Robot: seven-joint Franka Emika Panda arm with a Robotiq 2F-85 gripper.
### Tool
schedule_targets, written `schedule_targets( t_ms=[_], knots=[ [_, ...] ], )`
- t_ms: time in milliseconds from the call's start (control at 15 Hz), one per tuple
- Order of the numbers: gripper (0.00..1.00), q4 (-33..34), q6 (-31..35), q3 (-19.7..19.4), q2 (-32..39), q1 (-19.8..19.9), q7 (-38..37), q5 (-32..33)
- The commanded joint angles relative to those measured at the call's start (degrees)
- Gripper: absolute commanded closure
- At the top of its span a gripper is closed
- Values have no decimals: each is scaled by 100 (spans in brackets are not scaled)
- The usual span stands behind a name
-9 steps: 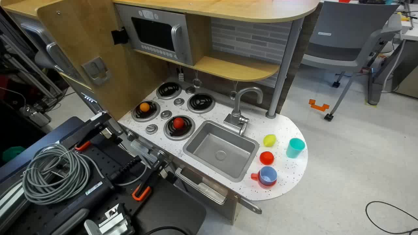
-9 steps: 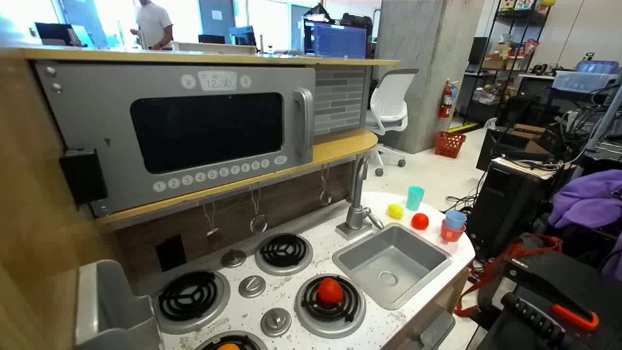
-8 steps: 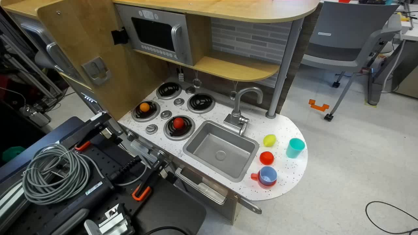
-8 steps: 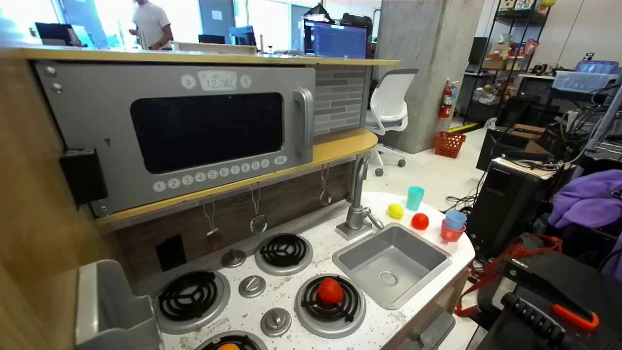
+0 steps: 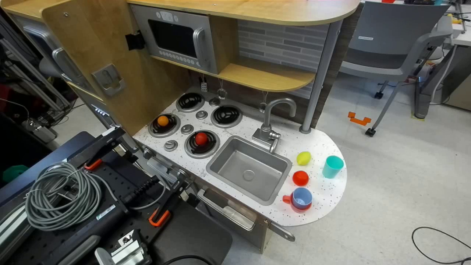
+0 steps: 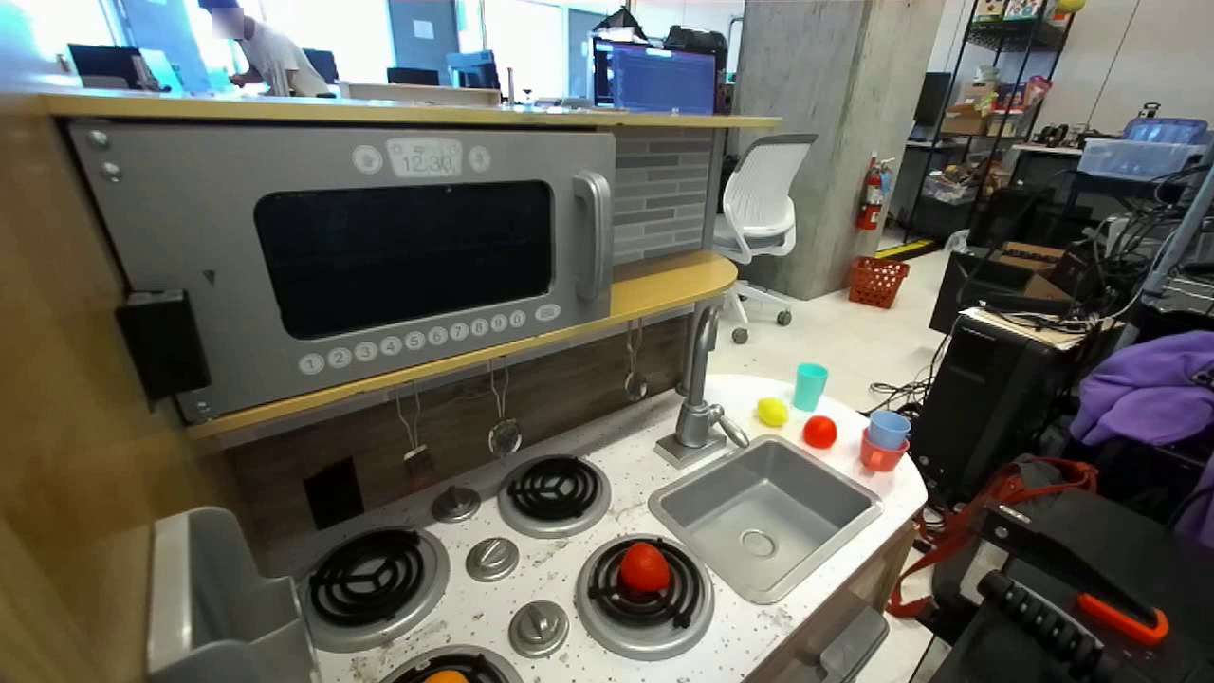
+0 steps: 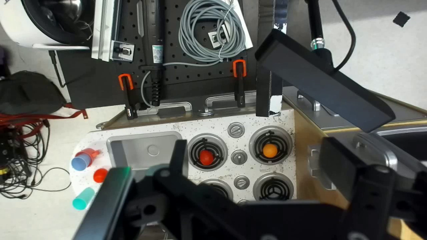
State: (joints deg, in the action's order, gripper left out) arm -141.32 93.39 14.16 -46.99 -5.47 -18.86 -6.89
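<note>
My gripper (image 7: 257, 146) stands open high above the toy stove, its fingers spread wide with nothing between them. It does not appear in either exterior view. Below the gap, in the wrist view, a red ball-like fruit (image 7: 206, 157) and an orange ball (image 7: 270, 150) each rest on a black-coiled burner. By the sink lie a yellow lemon (image 5: 304, 158) and another red round piece (image 5: 300, 178). A teal cup (image 5: 333, 167) stands near the counter's rounded end. A blue cup (image 5: 302, 198) sits inside a red cup (image 5: 287, 199). The wrist view hides the lemon.
A grey sink (image 5: 239, 173) with a tall faucet (image 5: 269, 117) divides stove and cups. Above hang a wooden shelf (image 5: 272, 75) and a toy microwave (image 6: 408, 247). A wooden side panel (image 5: 92, 48) bounds the stove. A black bench with coiled cable (image 7: 213, 31) stands in front.
In the background, the person in white has shifted left and bent over. The items on the counter have not moved.
</note>
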Motion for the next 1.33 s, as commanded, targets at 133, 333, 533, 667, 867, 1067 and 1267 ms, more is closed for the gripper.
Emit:
schedule_targets(
  t_ms=[133, 333, 533, 667, 867, 1067, 1267],
  knots=[
    [0, 13, -14, 10, 2, 19, 11, -6],
    [0, 13, -14, 10, 2, 19, 11, -6],
    [0, 13, -14, 10, 2, 19, 11, -6],
    [0, 1, -30, 26, -13, 39, -18, 31],
    [0, -1, -95, 3, 8, 13, 11, -12],
    [0, -137, 426, -228, 455, 223, 336, 216],
    [0, -166, 936, -459, 967, 501, 541, 599]
  ],
)
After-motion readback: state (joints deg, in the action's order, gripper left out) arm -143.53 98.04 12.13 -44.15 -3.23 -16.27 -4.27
